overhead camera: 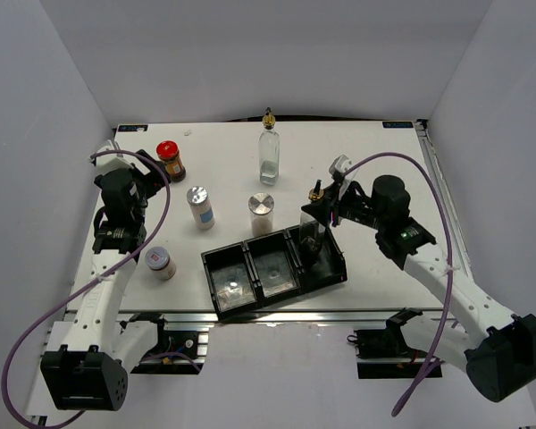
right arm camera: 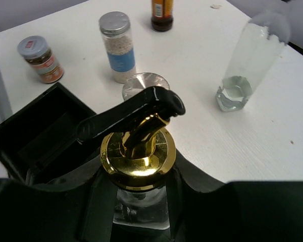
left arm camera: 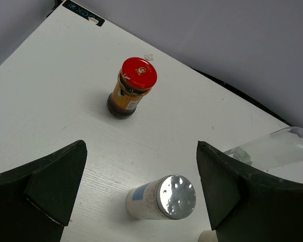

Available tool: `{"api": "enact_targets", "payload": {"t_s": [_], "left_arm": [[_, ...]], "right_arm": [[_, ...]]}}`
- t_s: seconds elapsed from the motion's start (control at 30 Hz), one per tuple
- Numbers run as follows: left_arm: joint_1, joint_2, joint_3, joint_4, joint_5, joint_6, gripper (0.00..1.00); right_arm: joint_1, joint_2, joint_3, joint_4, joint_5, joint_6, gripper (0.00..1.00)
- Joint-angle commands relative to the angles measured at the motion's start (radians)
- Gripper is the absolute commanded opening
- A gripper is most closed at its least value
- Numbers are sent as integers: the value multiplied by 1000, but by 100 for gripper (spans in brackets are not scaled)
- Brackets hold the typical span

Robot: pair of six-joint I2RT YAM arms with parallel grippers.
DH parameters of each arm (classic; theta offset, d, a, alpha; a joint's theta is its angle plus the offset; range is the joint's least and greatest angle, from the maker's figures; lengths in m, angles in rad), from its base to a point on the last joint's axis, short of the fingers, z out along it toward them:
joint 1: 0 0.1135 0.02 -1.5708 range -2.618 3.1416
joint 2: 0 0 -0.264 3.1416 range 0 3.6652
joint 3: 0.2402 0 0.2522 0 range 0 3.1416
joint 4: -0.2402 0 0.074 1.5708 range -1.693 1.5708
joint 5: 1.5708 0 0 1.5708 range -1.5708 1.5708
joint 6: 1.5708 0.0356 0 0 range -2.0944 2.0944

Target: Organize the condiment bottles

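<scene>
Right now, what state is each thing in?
Held bottle: upright, at the tray's right compartment.
Far bottle: upright, free.
Jar: upright, red lid on.
Shakers: upright, lids on.
Left tool: open, empty.
Right tool: shut on held bottle.

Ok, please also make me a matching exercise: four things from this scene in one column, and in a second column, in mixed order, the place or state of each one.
Things
1. red-lidded jar
2. blue-labelled shaker
3. red-labelled shaker
4. right gripper

Places or states
A. shut on a glass bottle at the right end of the black tray
B. front left of the table, standing alone
C. back left corner of the table
D. just behind the tray's left end, not touching it

Pairs: 1-C, 2-D, 3-B, 4-A
</scene>
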Motion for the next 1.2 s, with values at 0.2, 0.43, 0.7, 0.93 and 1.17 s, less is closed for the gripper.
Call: {"api": "enact_targets", "payload": {"t_s": [0.2,0.43,0.7,0.93,1.17], "left_arm": [[4,16,0,16,-7,-21,98],[5,16,-1,19,-9,-25,98],[4,27,-1,20,-8,-27,98],[4,37,2,19,-4,-33,98],[4,39,3,19,-6,-34,98]], "right_arm": [[75,-38,-104,386,291,82,0],[169,-55,-213,553,447,12,0],[192,-29,-266,622,514,4,4],[196,-67,-261,573,567,58,70],[195,-114,-214,452,541,68,89]]}}
